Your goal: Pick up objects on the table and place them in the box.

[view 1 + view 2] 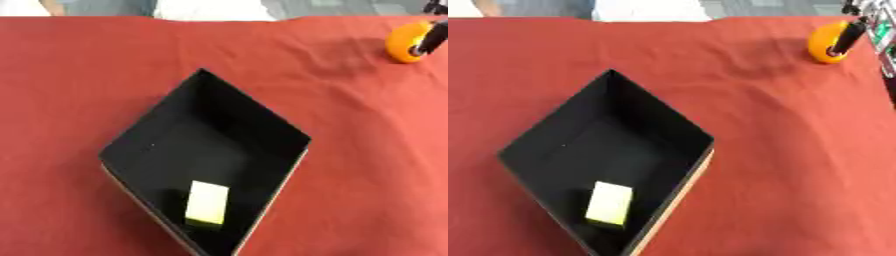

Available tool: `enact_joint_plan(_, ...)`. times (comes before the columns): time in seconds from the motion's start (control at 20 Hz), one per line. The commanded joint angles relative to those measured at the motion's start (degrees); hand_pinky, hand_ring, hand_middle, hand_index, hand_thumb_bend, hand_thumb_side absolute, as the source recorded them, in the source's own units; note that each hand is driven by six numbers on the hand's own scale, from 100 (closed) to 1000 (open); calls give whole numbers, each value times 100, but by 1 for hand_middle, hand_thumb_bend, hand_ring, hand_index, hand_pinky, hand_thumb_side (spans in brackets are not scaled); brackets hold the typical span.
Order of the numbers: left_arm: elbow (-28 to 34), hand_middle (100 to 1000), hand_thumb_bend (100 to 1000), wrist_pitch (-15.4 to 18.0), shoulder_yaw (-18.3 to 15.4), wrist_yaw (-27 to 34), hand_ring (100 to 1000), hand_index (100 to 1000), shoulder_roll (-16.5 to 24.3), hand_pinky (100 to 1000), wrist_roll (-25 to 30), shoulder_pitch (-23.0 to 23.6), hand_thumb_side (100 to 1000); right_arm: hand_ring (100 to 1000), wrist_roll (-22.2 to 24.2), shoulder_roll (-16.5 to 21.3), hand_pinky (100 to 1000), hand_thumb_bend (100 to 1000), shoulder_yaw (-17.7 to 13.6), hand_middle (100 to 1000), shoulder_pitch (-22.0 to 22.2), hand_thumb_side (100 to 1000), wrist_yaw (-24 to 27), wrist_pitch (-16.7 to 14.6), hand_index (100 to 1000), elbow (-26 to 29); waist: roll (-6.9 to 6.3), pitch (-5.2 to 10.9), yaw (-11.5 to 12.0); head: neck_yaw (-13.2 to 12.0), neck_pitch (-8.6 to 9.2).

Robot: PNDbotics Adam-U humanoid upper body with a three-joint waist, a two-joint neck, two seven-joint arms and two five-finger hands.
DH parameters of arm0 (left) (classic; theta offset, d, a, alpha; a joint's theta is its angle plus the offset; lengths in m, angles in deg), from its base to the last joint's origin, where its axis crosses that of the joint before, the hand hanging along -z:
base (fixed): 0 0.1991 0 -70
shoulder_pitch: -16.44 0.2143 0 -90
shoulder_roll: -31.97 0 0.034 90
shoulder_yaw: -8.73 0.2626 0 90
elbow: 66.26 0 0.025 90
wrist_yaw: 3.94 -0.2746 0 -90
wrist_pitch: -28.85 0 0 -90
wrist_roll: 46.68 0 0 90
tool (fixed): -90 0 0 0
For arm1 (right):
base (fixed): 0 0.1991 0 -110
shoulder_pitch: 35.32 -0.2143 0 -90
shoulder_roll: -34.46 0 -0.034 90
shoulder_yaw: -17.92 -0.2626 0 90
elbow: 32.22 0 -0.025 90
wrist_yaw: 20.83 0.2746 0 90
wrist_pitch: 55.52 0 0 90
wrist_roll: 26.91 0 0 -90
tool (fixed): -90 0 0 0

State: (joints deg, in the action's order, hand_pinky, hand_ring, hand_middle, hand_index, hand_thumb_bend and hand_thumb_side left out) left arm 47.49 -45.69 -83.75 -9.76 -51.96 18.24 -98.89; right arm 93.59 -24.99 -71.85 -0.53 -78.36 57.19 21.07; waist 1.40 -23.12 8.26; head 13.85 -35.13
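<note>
One black box (pixel 140 145) is seen on the desk (pixel 350 190), which is covered by a red cloth; the box is turned cornerwise, with one corner pointing to the far side, and its near corner is cut off by the lower edge of the view. One pale yellow block (pixel 208 202) is seen lying inside the box, on its floor near the near corner. One orange round object (pixel 826 44) is found at the far right of the desk, well apart from the box. The right robot hand (pixel 846 36) is seen with a dark finger laid across the orange object's right side, touching it; whether the fingers are curled round it cannot be told. Between the orange object and the box only wrinkled cloth is seen. The left robot hand is shown in neither view
</note>
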Motion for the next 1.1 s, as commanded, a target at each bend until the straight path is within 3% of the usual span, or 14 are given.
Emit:
enact_joint_plan(0.05,84,701,100,5,-30,4,799,810,176,555,22,-80,734,934,-179,104,885,344,-81,850,-196,100,153,58,929,-59,-10,99,8,38,88)
enact_joint_plan(0.3,84,701,100,16,-14,9,800,810,189,554,44,-123,733,948,-303,63,888,343,-52,861,-311,100,193,139,929,-212,5,37,20,73,126)
enact_joint_plan(0.95,84,702,100,30,-1,13,803,810,219,551,77,-176,733,951,-213,32,888,340,-165,876,-462,100,-599,449,920,-702,-5,-127,88,130,223)
enact_joint_plan(1.1,84,702,100,26,-1,15,803,809,219,550,83,-170,734,914,-256,10,851,341,-188,838,-486,100,-658,523,893,-675,-12,-139,83,141,228)
